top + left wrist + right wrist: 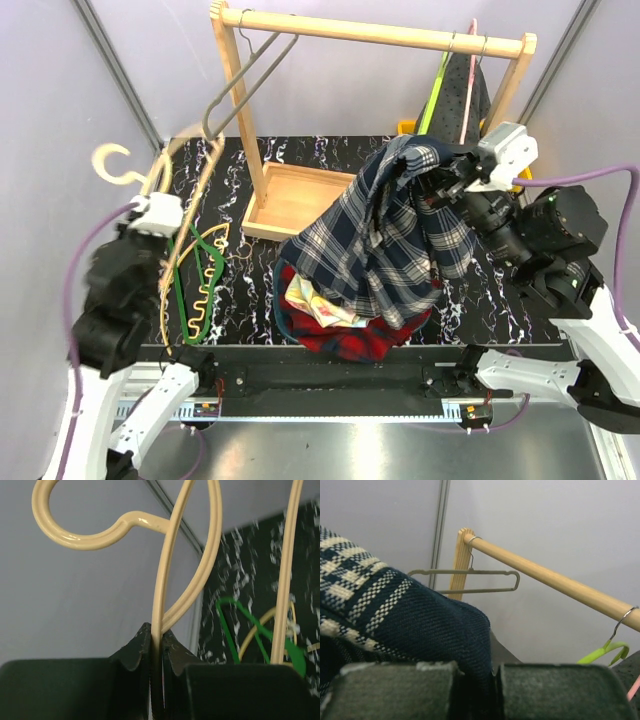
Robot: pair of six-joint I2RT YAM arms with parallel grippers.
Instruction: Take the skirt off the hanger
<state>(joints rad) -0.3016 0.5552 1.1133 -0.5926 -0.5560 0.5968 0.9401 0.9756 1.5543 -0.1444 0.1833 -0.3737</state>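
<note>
Cream hanger (140,520) is pinched tight in the left claw (156,642); plaid skirt (430,620) is clamped in the right claw (495,677), draped below it.

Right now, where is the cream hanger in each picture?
Top view: cream hanger far left, held up by the left tool.
Left wrist: cream hanger fills the middle, pinched in the tool, hook top left.
Right wrist: not in it.
Shared landmark: green hanger, in top and left wrist views.
</note>
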